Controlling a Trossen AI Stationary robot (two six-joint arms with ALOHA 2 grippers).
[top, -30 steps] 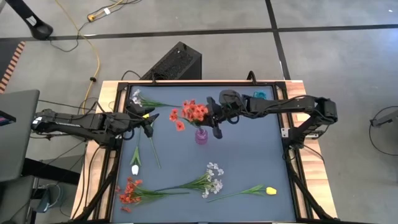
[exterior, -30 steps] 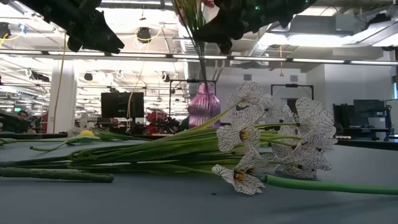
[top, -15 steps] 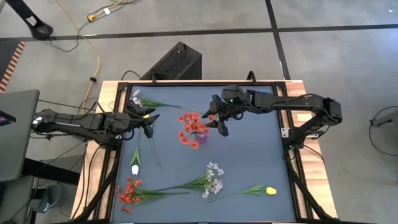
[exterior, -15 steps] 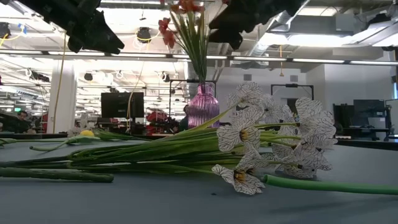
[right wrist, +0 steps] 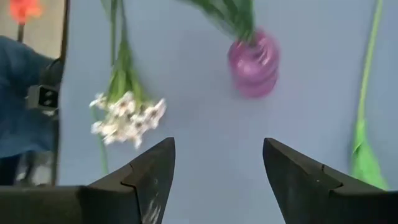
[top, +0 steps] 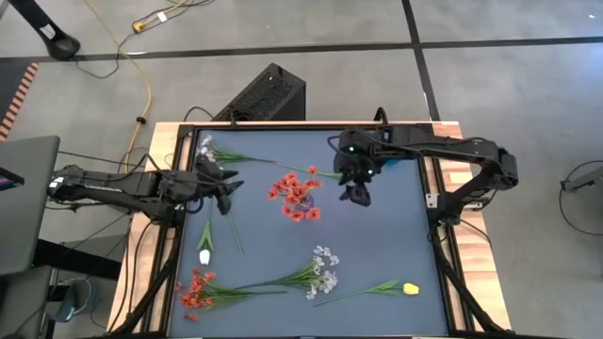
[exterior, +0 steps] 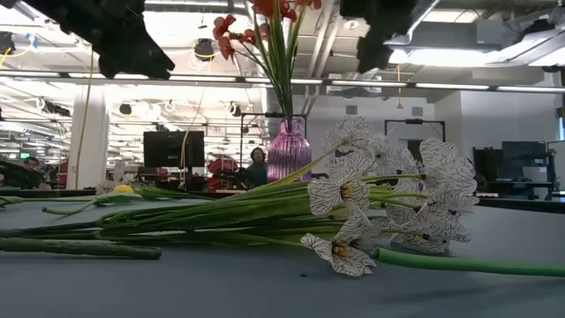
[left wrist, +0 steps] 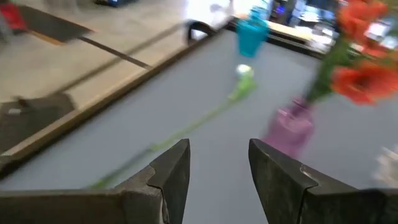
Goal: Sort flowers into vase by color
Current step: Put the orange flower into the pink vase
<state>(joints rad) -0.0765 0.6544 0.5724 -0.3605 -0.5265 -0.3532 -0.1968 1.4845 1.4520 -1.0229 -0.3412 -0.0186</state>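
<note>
Now, from left: my left gripper [top: 226,191] hangs spread and empty, the white tulip [top: 204,254] near it, stem running lengthwise beneath my fingers, open mat around. Mid-table the vase [top: 301,200] holds red flowers [top: 294,191]. My right gripper [top: 357,192] hovers beside it, spread, empty.

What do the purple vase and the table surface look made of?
Purple ribbed vase: probably translucent glass or clear plastic, glossy, with light glinting through its ridges. Blue-grey table surface: likely a matte mat or laminate, showing no reflections; which one cannot be told.
</note>
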